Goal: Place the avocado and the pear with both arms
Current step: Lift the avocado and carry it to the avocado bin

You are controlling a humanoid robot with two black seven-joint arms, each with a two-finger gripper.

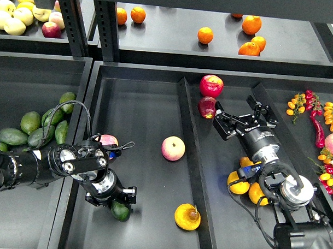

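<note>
The avocado (pixel 120 211), dark green, is in the middle tray (pixel 140 102) near its front left, held in my left gripper (pixel 113 201). That gripper is seen dark and from above, so its fingers cannot be told apart. The pear (pixel 187 217), yellow-orange with a brown spot, lies on the tray floor to the right of the avocado, next to the divider (pixel 189 136). My right gripper (pixel 242 117) is open and empty in the right compartment, just right of a dark red apple (pixel 206 107), far from the pear.
A pink apple (pixel 173 147) lies mid-tray and another (pixel 107 140) sits behind my left arm. A red apple (pixel 211 85) is near the right gripper. Several avocados (pixel 40 128) fill the left bin. Oranges (pixel 239 183) lie under the right arm, chillies (pixel 318 127) at the right.
</note>
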